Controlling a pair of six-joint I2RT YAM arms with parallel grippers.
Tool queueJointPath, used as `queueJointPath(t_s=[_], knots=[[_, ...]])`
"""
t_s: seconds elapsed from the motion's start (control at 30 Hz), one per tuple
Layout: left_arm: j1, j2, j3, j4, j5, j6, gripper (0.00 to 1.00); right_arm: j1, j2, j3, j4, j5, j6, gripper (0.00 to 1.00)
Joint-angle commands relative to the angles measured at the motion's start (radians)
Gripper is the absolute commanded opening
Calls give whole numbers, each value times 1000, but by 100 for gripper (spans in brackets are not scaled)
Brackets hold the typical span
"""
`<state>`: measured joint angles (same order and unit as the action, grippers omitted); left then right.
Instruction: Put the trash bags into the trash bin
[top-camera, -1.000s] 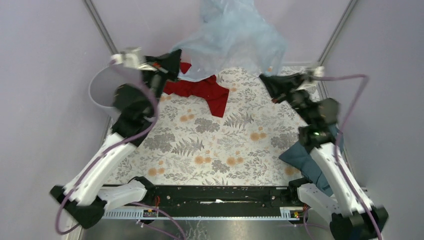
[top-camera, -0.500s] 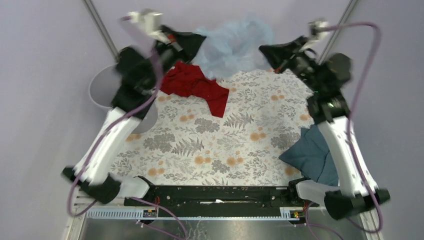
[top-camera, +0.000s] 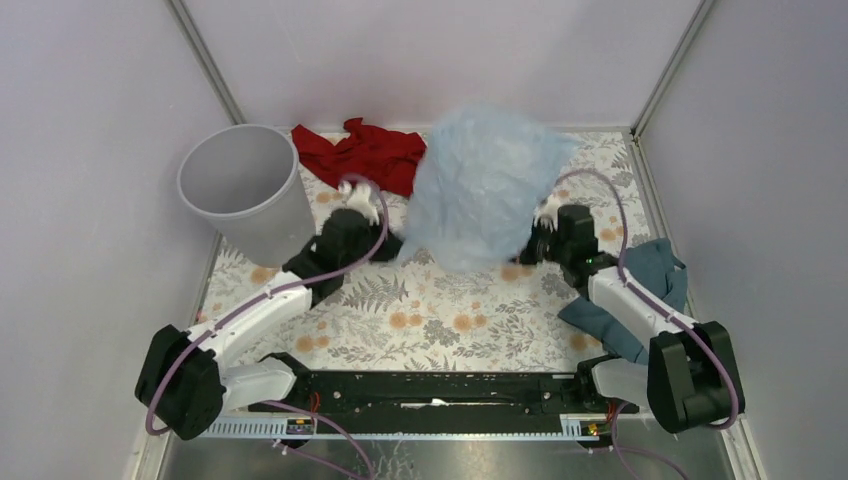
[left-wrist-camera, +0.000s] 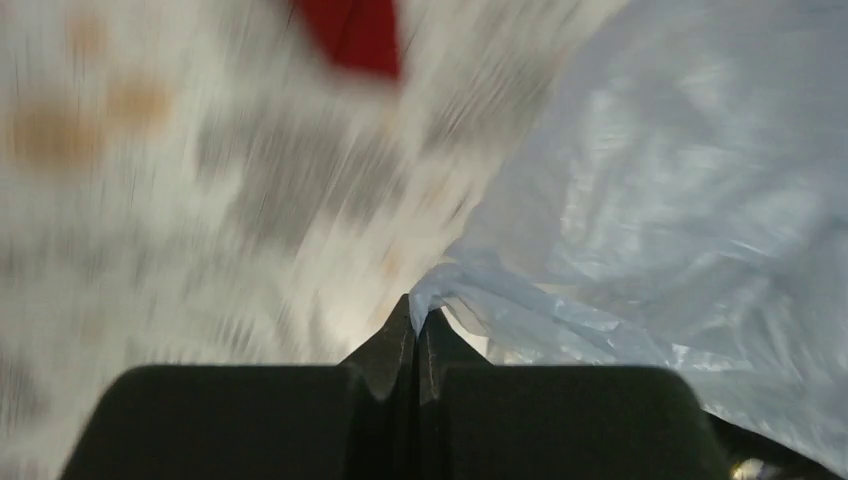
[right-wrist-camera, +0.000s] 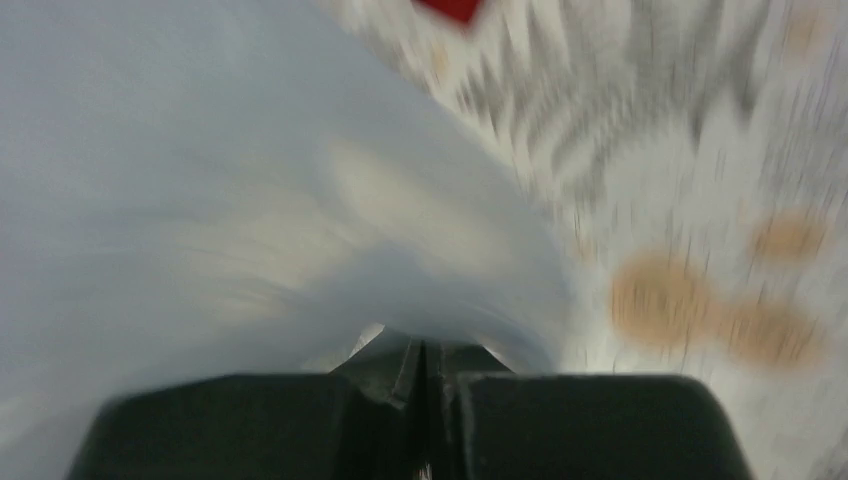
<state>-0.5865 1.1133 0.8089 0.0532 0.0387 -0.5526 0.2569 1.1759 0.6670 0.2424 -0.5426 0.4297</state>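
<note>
The thin pale blue plastic film bag (top-camera: 485, 190) is clenched by the left hand (top-camera: 392, 246) and the right hand (top-camera: 532, 245), with the light grey round plastic bin (top-camera: 268, 215) set outboard of the left hand.

Top camera overhead, facing down; both wrist cameras close, sharing bag (left-wrist-camera: 650, 200).

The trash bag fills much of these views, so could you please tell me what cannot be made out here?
- Top external: the billowed trash bag hides the table behind it and part of the red cloth.
- Top external: the right arm covers part of the teal cloth.
- Left wrist: motion blur smears the tablecloth.
- Right wrist: blur hides where the right gripper pinches the film.
</note>
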Motion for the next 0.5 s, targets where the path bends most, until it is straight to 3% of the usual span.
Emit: queueJointPath(t_s=[0.0,0.17,0.27,0.37,0.47], knots=[[6,-103,-17,-49,77,-104,0,2,-122,59,-61,-75,9,0],[10,-7,500,-193,250,-21,0,2,-143,500,-233,-76,2,0],[3,-17,718,-122,342,-43,0,2,-150,728,-273,-107,10,0],[2,-167,584,60,230,-74,0,2,-208,723,-180,-122,3,0],[2,-315,251,113,-128,-178,0,2,-282,463,-66,-67,-3,0]])
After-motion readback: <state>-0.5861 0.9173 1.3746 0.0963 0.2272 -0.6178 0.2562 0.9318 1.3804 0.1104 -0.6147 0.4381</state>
